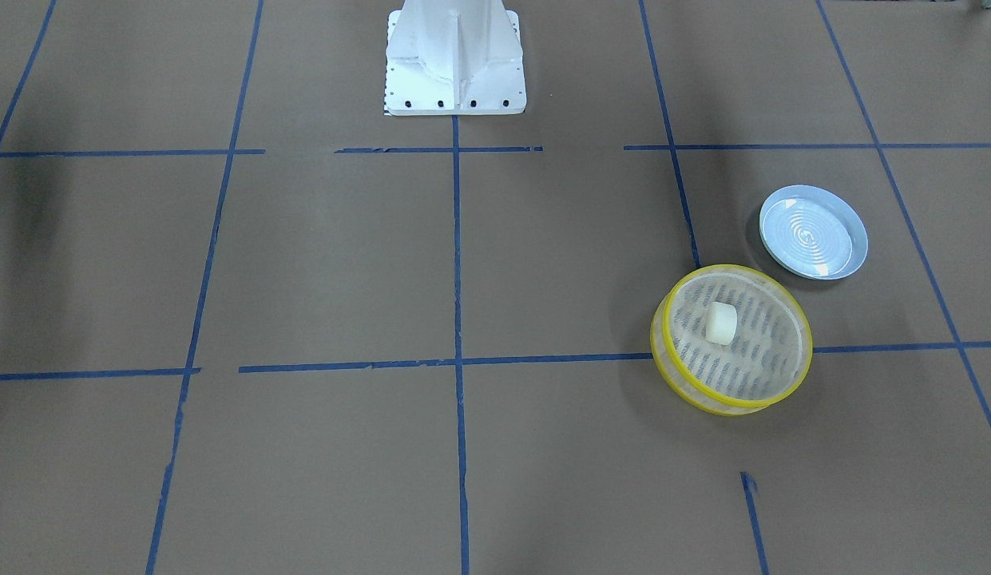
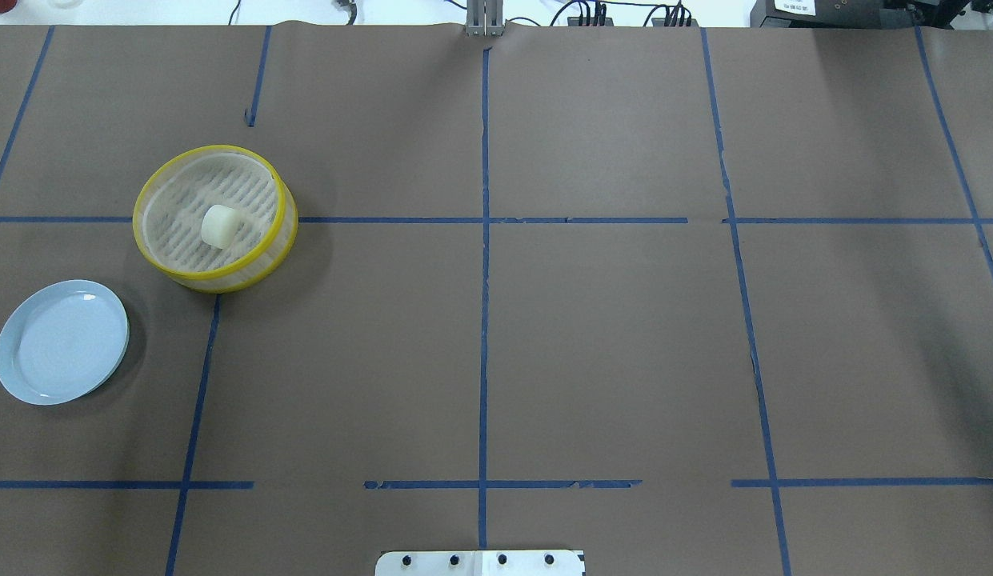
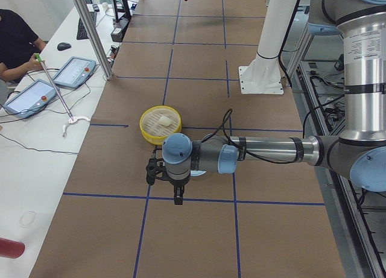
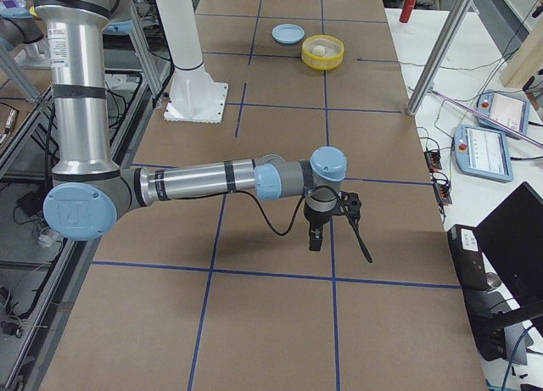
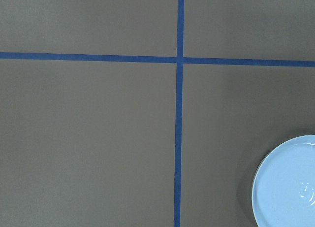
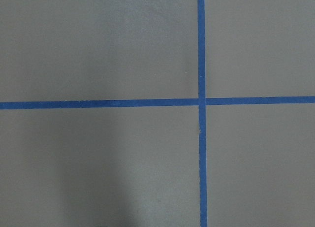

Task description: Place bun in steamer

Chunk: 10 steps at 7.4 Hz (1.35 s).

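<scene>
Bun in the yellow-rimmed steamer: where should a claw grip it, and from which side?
Grip the bun by two opposite sides, coming straight down from above. It sits on the floor of the steamer, whose raised wall rings it and would likely block any sideways approach.

The tabletop is matte brown, ruled into large squares by blue tape lines. Right of centre in the front-facing view, the steamer has bright yellow rims, a translucent beige wall and a pale floor patterned with rows of dark slots. The bun in it is plain cream-white. The plate is pale blue with concentric ridges. The robot base is white. The left arm and right arm are silver with light blue joint caps.
</scene>
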Each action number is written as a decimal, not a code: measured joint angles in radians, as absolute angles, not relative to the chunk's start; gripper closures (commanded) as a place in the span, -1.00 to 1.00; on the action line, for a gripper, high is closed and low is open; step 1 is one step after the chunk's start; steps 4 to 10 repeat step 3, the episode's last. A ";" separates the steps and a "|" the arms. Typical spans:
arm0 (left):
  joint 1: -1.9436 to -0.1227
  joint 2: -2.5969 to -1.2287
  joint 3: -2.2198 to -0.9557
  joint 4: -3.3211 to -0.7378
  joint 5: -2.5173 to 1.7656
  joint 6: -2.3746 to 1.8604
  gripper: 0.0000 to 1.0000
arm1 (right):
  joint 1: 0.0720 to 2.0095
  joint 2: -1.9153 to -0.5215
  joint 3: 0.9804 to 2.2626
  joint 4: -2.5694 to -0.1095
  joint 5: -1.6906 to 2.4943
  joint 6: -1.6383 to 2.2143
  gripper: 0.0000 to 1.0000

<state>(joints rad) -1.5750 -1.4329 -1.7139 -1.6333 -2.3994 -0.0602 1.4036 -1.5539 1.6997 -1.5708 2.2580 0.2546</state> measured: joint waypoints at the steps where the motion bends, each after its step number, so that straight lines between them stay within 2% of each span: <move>1: -1.575 -1.435 -1.712 -1.631 -2.401 -0.061 -1.00 | 1.404 -1.554 1.700 -1.571 2.258 0.255 -1.00; 10: -1.575 -1.434 -1.708 -1.628 -2.409 -0.061 -1.00 | 1.404 -1.554 1.700 -1.571 2.258 0.255 -1.00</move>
